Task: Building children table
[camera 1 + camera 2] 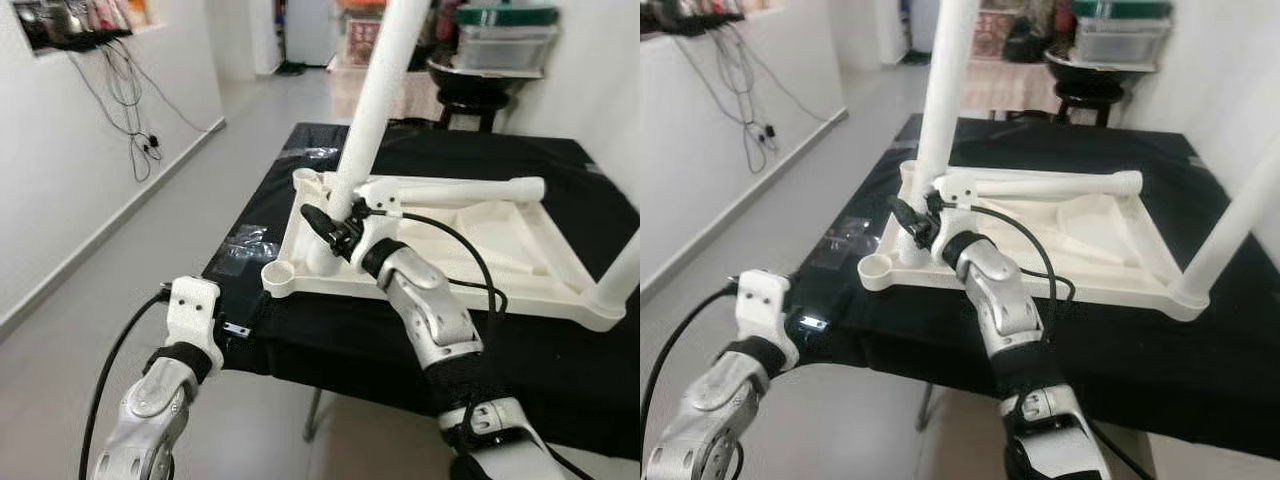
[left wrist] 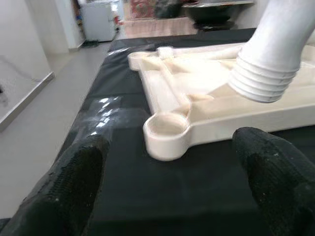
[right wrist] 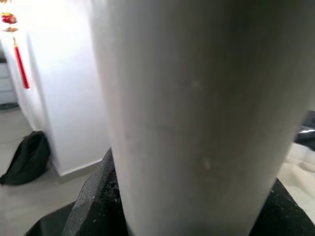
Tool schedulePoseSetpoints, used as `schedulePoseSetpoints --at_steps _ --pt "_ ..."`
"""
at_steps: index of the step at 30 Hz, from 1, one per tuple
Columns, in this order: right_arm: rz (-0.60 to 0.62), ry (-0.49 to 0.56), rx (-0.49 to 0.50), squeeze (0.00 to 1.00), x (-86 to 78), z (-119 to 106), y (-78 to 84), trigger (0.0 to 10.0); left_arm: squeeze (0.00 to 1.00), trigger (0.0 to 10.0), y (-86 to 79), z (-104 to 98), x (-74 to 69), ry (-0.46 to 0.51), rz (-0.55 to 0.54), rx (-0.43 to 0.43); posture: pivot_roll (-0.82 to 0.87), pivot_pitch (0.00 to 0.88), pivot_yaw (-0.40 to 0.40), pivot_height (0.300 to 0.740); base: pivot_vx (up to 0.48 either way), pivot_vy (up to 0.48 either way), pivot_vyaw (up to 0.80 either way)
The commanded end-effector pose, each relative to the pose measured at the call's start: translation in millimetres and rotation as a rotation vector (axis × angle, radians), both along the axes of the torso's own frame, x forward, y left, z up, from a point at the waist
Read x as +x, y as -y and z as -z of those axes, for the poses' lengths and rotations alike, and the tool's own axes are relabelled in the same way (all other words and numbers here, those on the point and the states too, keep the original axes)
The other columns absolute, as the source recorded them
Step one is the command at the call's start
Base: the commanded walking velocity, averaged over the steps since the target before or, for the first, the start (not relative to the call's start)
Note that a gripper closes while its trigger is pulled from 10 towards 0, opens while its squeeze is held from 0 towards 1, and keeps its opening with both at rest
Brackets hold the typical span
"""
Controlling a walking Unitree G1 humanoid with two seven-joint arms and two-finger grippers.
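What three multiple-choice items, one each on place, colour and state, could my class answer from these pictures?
1. Where does the tabletop lie?
A. on the floor
B. on the black cloth
C. on a chair

2. What colour is the leg?
A. white
B. red
C. blue

3. What is the right gripper doing?
A. hanging idle
B. holding a cable
C. gripping the leg

Answers:
1 B, the tabletop rests upside down on the cloth.
2 A, it shows plain white.
3 C, its fingers close round the leg's lower end.
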State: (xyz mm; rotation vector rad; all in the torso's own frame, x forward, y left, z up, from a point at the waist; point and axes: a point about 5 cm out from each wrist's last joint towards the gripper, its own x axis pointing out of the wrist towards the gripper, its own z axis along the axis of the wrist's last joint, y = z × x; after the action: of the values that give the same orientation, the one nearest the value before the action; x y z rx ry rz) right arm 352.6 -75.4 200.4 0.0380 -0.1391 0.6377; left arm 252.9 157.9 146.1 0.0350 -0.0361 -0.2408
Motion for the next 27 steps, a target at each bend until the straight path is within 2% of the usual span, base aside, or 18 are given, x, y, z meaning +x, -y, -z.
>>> schedulePoseSetpoints --at_steps 1,9,13,15,16,17,18,20,22,23,24,25,27 --pt "-0.026 0.054 -0.006 0.0 -3.0 -8.1 -7.0 10.0 0.0 10.0 -3.0 -1.5 -0.6 0.012 0.002 0.022 -0.01 0.0 -0.033 0.74 0.36 0.0 0.78" --pt "0.053 0.06 0.018 0.0 2.8 -12.7 -2.0 10.0 0.0 10.0 2.1 -4.7 3.2 0.032 0.04 0.036 -0.02 0.0 -0.027 0.74 0.361 0.0 0.38" --pt "-0.004 0.054 0.068 0.0 -0.5 -15.0 -5.1 10.0 0.0 10.0 3.2 -4.8 2.9 0.034 0.045 0.036 -0.02 0.0 -0.027 0.74 0.36 0.0 0.0" --pt "-0.079 0.067 0.064 0.0 -6.0 -15.7 -9.1 10.0 0.0 10.0 3.7 -5.0 2.6 0.035 0.051 0.039 -0.02 0.0 -0.025 0.74 0.347 0.0 0.0" --pt "-0.168 0.085 0.04 0.0 -11.5 -15.4 -10.9 10.0 0.0 10.0 4.3 -5.3 2.2 0.037 0.058 0.044 -0.01 0.0 -0.021 0.74 0.262 0.0 0.0" --pt "-0.168 0.085 0.04 0.0 -11.5 -15.4 -10.9 10.0 0.0 10.0 4.3 -5.3 2.2 0.037 0.058 0.044 -0.01 0.0 -0.021 0.74 0.262 0.0 0.0" --pt "-0.277 0.112 0.016 0.0 -18.3 -15.5 -11.2 10.0 0.0 10.0 5.6 -4.8 1.6 0.035 0.071 0.054 -0.01 0.0 -0.019 0.74 0.0 0.0 0.0" --pt "-0.277 0.112 0.016 0.0 -18.3 -15.5 -11.2 10.0 0.0 10.0 5.6 -4.8 1.6 0.035 0.071 0.054 -0.01 0.0 -0.019 0.74 0.0 0.0 0.0" --pt "-0.491 0.146 -0.037 0.0 -29.3 -14.1 -5.2 10.0 0.0 10.0 9.3 0.2 -1.7 0.011 0.123 0.104 -0.02 0.0 -0.021 0.74 0.0 0.0 0.0" --pt "-0.573 0.131 -0.066 0.0 -29.2 -12.0 1.3 10.0 0.0 10.0 11.2 2.5 -4.3 0.001 0.152 0.12 -0.01 0.0 -0.024 0.74 0.0 0.0 0.0" --pt "-0.573 0.131 -0.066 0.0 -29.2 -12.0 1.3 10.0 0.0 10.0 11.2 2.5 -4.3 0.001 0.152 0.12 -0.01 0.0 -0.024 0.74 0.0 0.0 0.0" --pt "-0.637 0.124 -0.138 0.0 -23.4 -10.9 11.1 10.0 0.0 10.0 14.2 4.2 -8.8 -0.003 0.188 0.139 0.0 0.0 -0.035 0.74 0.0 0.0 0.0" --pt "-0.637 0.124 -0.138 0.0 -23.4 -10.9 11.1 10.0 0.0 10.0 14.2 4.2 -8.8 -0.003 0.188 0.139 0.0 0.0 -0.035 0.74 0.0 0.0 0.0"
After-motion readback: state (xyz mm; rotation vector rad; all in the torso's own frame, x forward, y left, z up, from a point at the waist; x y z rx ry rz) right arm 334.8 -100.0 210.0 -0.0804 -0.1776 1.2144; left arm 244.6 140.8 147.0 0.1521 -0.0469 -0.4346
